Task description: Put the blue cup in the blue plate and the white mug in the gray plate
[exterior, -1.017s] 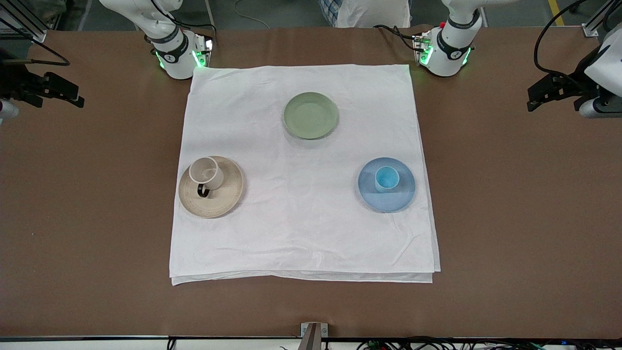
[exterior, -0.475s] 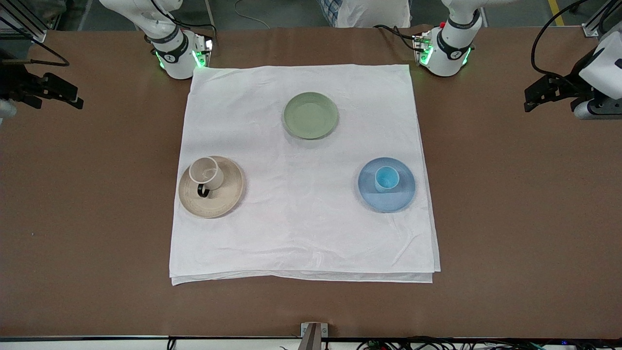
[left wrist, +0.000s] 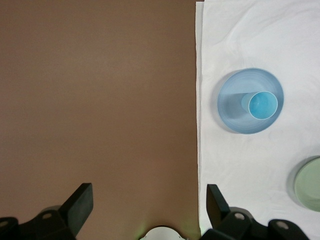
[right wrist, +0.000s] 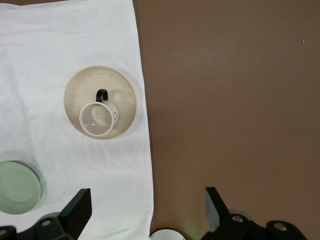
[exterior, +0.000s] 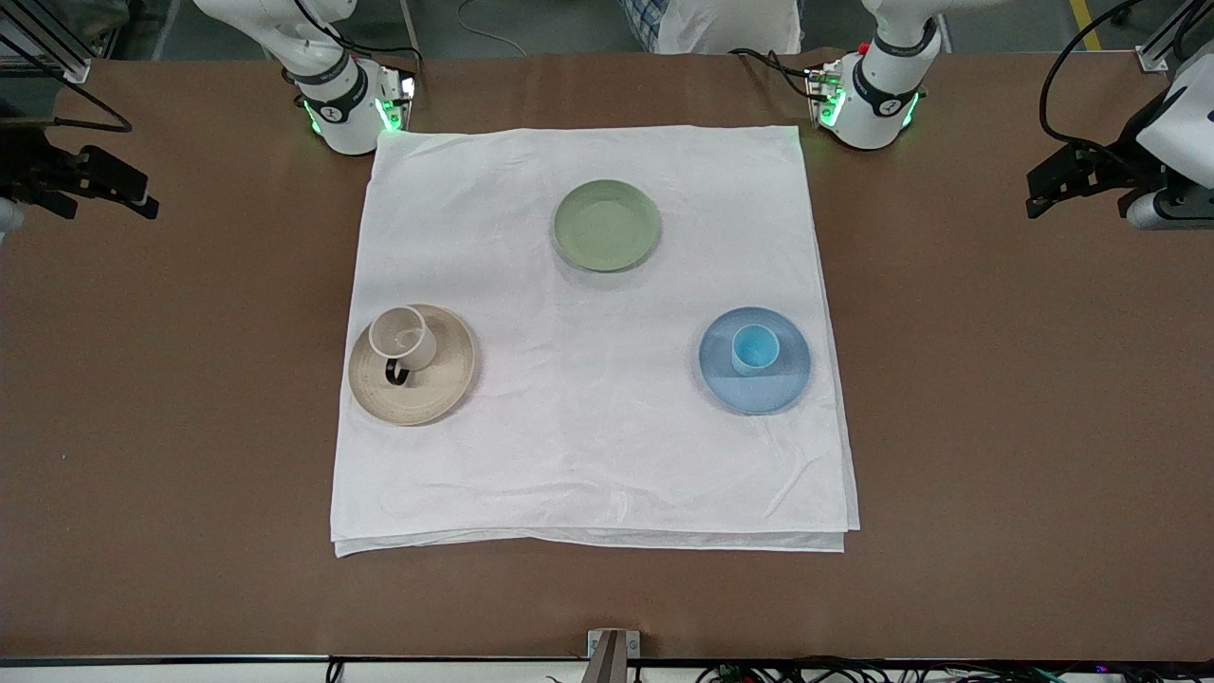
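brown table (exterior: 996, 427), a square white cloth (exterior: 588, 446) spread over its middle, both arm bases along the edge farthest from the front camera.

right gripper (exterior: 100, 182) hung over bare table at the right arm's end, well off the cloth, holding nothing. in the right wrist view its fingers (right wrist: 75, 210) stood wide apart, nothing between them.

gray plate (exterior: 446, 384), beige-tan with faint ridges, lay on the cloth near the edge toward the right arm's end. white mug (exterior: 403, 337) stood upright on it, set off-centre toward the plate's rim farthest from the front camera; its dark loop handle (exterior: 395, 374) pointed toward the front camera. right wrist view showed the same: mug (right wrist: 96, 119) inside the plate (right wrist: 125, 95), mouth up.

pale green plate (exterior: 607, 226) sat bare on the cloth, farther from the front camera than the other two plates, roughly between them.

blue plate (exterior: 773, 389) lay on the cloth toward the left arm's end, close to the cloth's edge. blue cup (exterior: 755, 349) stood upright on it, slightly off-centre toward the arm bases, cyan inside showing. left wrist view agreed: cup (left wrist: 263, 105) within the plate (left wrist: 232, 107).

left gripper (exterior: 1076, 180) hung over bare table at the left arm's end, clear of the cloth, empty. left wrist view showed its fingers (left wrist: 79, 204) spread wide.
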